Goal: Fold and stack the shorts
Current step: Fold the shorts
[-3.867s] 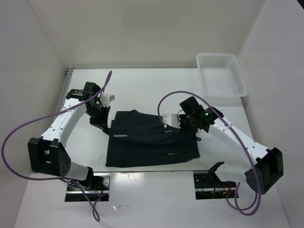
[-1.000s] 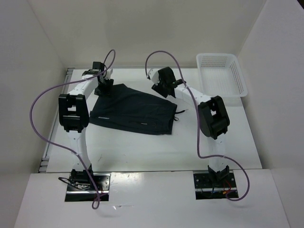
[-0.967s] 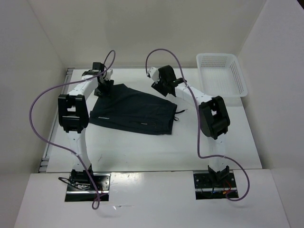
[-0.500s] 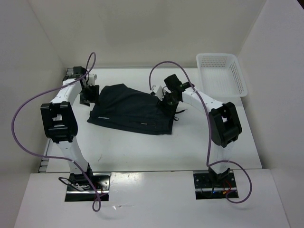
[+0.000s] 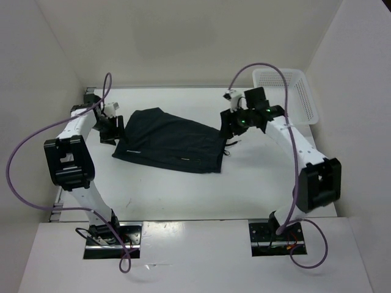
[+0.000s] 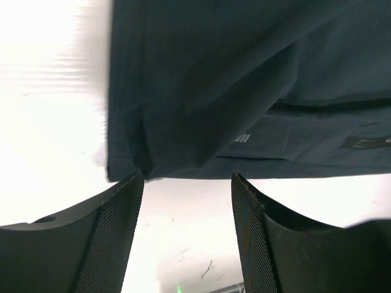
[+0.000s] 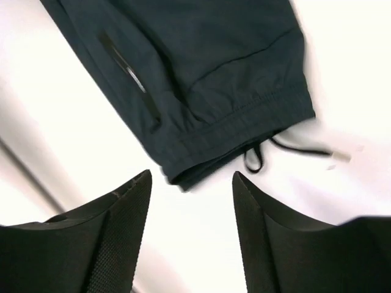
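Dark navy shorts (image 5: 168, 140) lie folded on the white table, hem corners to the left, waistband and black drawstring (image 5: 231, 145) to the right. My left gripper (image 5: 110, 130) hovers open just off the shorts' left edge; in its wrist view the hem (image 6: 183, 122) lies beyond the empty left gripper (image 6: 186, 183). My right gripper (image 5: 229, 125) is open beside the waistband end. The right wrist view shows the waistband (image 7: 244, 116) and drawstring (image 7: 269, 152) past the empty right gripper (image 7: 190, 182).
A white mesh basket (image 5: 285, 94) sits at the table's far right corner, behind the right arm. Purple cables loop above both arms. White walls close in the table at the left, back and right.
Both grippers have let go of the shorts and drawn away outward, the left one to the left edge, the right one to the right of the waistband. The shorts now lie flat, folded.
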`<state>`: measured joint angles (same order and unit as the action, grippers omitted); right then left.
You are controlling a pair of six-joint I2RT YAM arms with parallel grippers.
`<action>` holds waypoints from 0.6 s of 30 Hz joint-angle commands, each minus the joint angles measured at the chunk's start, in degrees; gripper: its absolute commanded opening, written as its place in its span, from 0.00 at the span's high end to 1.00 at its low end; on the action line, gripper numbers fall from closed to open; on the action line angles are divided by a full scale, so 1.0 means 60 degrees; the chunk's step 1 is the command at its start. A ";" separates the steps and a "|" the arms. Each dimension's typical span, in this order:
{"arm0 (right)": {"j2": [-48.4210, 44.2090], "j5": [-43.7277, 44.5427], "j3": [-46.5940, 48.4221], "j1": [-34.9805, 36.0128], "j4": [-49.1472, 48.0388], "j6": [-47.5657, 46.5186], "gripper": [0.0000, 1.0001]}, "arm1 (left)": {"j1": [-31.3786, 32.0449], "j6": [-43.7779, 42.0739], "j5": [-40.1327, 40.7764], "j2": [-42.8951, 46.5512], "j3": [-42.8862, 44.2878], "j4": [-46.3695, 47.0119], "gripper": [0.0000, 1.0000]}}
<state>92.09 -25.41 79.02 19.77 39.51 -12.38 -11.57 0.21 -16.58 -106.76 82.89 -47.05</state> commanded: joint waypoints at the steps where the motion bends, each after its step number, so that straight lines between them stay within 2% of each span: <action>1: -0.0832 -0.1916 -0.0937 -0.0322 -0.0840 0.2955 0.38 | -0.0327 -0.0035 -0.0679 0.0698 -0.0541 0.0472 0.33; 5: -0.0935 -0.1815 -0.2240 -0.0321 -0.1383 0.3644 0.38 | -0.0503 -0.0035 -0.0679 0.0787 -0.0734 0.0561 0.33; 12: -0.0672 -0.2240 -0.2974 -0.0321 -0.2277 0.4362 0.38 | -0.0605 -0.0035 -0.0577 0.0713 -0.0822 0.0853 0.32; 18: -0.0204 -0.2152 -0.3151 -0.0321 -0.3038 0.4715 0.44 | -0.0387 -0.0035 -0.0094 0.0435 -0.0924 0.0854 0.30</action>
<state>89.25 -37.08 60.58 17.65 27.24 13.26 -14.70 0.23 -17.96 -103.74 78.37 -42.89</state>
